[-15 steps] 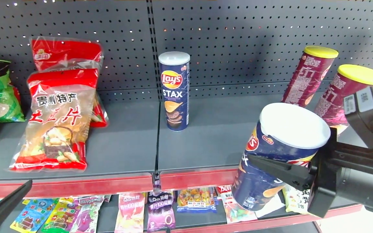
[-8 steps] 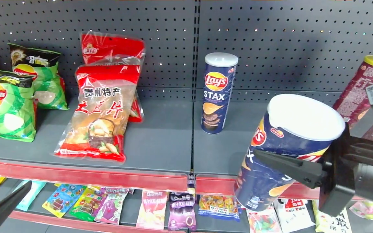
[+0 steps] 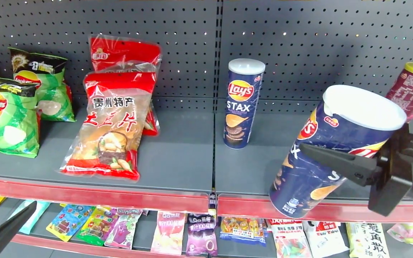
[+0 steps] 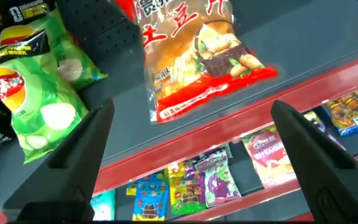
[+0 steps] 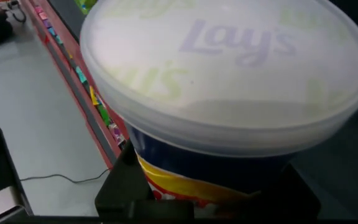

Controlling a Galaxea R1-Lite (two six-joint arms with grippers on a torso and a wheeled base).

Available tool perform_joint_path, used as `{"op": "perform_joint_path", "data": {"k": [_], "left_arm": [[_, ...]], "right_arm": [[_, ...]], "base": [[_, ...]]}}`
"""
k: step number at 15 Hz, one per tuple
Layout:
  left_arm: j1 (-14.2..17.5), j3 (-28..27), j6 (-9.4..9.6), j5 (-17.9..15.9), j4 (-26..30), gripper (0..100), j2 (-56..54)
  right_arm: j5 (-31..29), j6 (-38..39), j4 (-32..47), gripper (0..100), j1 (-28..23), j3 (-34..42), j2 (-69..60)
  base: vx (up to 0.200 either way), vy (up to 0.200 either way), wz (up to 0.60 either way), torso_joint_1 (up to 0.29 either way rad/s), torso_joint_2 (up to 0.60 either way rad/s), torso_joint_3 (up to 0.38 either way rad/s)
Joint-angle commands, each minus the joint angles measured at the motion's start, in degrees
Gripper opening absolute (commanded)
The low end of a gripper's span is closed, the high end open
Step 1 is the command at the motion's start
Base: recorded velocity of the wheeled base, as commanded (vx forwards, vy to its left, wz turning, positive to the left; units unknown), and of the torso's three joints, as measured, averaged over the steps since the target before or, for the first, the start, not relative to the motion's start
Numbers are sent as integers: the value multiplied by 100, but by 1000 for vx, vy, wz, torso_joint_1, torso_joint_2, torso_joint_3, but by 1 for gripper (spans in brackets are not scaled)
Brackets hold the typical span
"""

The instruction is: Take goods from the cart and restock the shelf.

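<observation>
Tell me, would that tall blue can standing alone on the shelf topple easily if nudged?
Probably: the standing blue can is tall and narrow on a small base, so a high nudge could tip it. Once down, its round body would likely roll along the flat shelf.

Green chip bags (image 3: pixel 12 118), red potato-slice bags (image 3: pixel 111 118), candy packets (image 3: pixel 169 233) below

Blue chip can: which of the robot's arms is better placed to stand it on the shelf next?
Right. The right hand grips the blue chip can, tilted at the shelf's front edge. The left hand is open, empty, low before the red snack bag.
</observation>
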Motion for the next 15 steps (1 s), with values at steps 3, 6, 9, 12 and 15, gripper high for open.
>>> {"op": "perform_joint_path", "data": {"k": [3,6,9,12,15], "left_arm": [[-4,-8,1,-7,-13,100,129],[-4,-17,1,-7,-13,100,147],[-13,-26,1,-16,-13,100,129],[-154,-43,106,-218,-13,100,305],[-365,-500,-35,-438,-57,100,1052]], "right_arm": [[10,62,8,0,-164,50,-45],[27,70,8,0,-164,23,-36],[27,70,8,0,-146,23,-45],[27,62,-1,0,-129,23,-54],[-17,35,-10,0,-120,58,-45]], "base": [[200,0,0,-1,1,2],[0,0,0,0,0,0],[0,0,0,0,0,0],[0,0,0,0,0,0],[0,0,0,0,0,0]]}}
